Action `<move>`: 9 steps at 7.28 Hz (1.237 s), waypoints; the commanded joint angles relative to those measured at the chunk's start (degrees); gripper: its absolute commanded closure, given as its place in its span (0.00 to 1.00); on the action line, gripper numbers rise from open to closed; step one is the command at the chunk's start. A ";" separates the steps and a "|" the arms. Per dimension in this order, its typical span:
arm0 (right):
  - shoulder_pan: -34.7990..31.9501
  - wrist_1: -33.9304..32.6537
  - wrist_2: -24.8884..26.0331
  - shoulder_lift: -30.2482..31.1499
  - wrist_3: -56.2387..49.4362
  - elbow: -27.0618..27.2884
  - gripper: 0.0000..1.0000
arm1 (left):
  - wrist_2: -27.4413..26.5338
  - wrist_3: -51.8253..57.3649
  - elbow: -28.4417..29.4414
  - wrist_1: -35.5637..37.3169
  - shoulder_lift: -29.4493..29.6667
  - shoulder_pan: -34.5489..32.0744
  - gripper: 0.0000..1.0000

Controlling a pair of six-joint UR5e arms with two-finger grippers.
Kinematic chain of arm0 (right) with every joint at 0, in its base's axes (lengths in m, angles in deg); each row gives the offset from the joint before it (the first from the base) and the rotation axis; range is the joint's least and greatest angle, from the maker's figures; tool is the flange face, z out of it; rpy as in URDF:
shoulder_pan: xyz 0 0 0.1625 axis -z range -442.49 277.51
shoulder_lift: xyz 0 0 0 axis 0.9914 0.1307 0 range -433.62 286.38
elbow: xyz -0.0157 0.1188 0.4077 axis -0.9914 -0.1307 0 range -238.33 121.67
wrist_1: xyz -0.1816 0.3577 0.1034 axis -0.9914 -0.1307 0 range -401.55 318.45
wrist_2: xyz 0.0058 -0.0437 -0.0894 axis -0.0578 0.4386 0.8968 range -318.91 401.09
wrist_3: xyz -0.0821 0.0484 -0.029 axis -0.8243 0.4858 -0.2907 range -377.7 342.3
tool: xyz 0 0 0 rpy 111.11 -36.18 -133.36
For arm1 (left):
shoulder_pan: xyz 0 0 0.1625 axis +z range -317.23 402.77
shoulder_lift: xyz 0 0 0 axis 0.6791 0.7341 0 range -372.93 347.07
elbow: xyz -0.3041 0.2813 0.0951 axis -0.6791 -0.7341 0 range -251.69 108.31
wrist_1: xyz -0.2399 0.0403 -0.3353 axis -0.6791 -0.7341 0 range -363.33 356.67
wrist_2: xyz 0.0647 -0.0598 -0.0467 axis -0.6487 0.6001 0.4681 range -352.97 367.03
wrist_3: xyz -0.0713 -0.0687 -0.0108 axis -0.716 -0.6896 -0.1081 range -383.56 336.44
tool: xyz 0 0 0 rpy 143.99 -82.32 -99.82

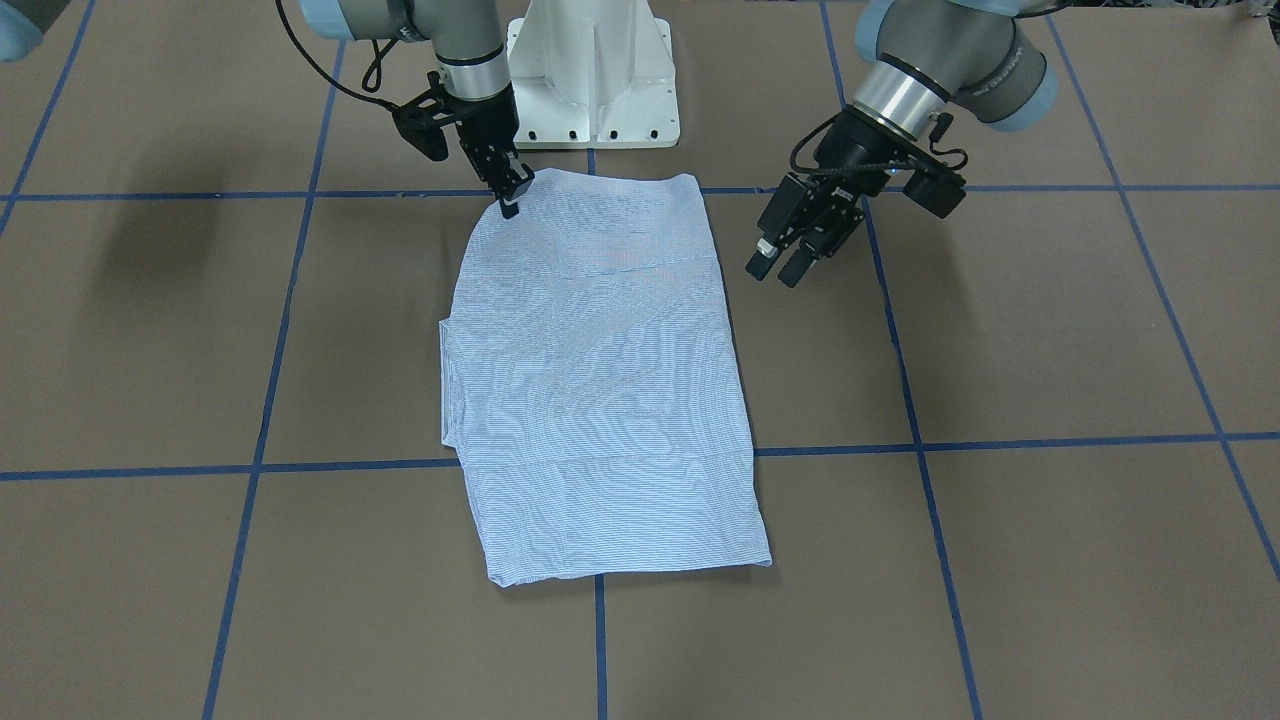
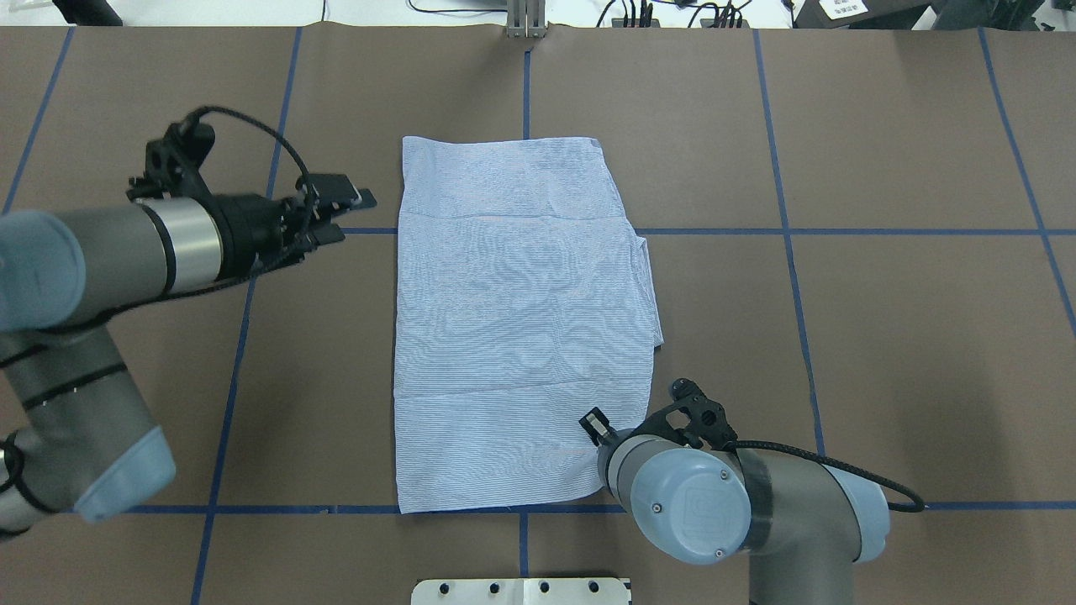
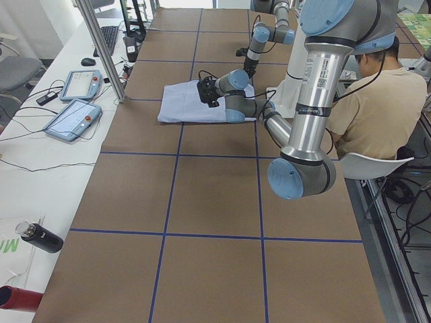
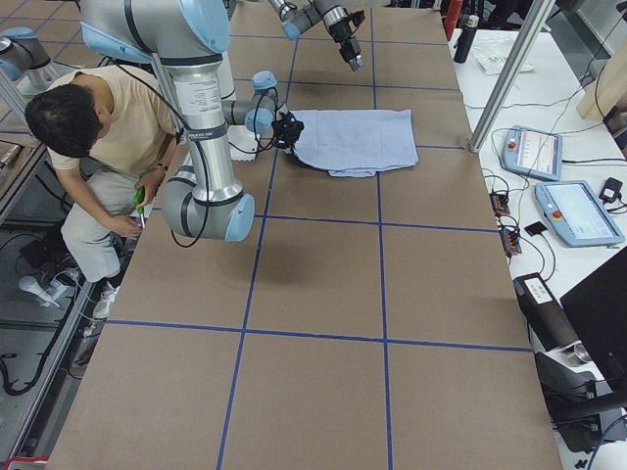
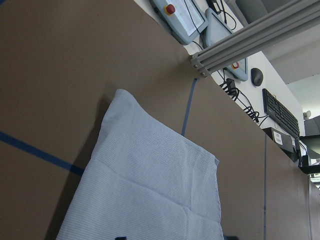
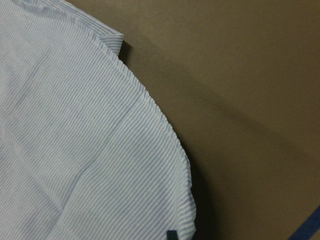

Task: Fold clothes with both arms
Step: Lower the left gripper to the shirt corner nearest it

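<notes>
The light blue-and-white striped shirt lies flat on the brown table, folded into a long rectangle; it also shows in the overhead view. My right gripper points down at the shirt's corner nearest the robot, fingers together on the cloth edge; overhead it is at that same corner. My left gripper is open and empty, hovering tilted above the bare table beside the shirt's other side; in the overhead view it is just left of the shirt. The left wrist view shows the shirt's far end.
The white pedestal base stands just behind the shirt. A seated person is beside the robot. Teach pendants and an aluminium post are along the table's far side. Blue tape lines cross the table.
</notes>
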 commanded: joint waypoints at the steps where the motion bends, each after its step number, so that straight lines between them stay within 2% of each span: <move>1: 0.49 -0.05 0.05 0.92 0.05 0.75 1.00 | -9.88 -9.28 -2.76 0.21 -5.66 13.65 0.26; 3: 0.75 0.03 0.05 0.66 0.05 0.75 1.00 | -12.63 -15.38 -2.14 2.48 -5.31 21.06 0.26; 5: 0.75 0.03 0.05 0.66 0.05 0.84 1.00 | -12.83 -16.01 -1.53 4.42 -4.60 24.77 0.26; 8: 0.75 0.03 -0.04 0.75 0.05 0.66 1.00 | -12.92 -16.01 1.37 4.69 -2.51 25.93 0.28; 9: 0.75 0.03 -0.04 0.75 0.05 0.66 1.00 | -12.92 -16.01 2.24 4.78 -1.80 26.02 0.33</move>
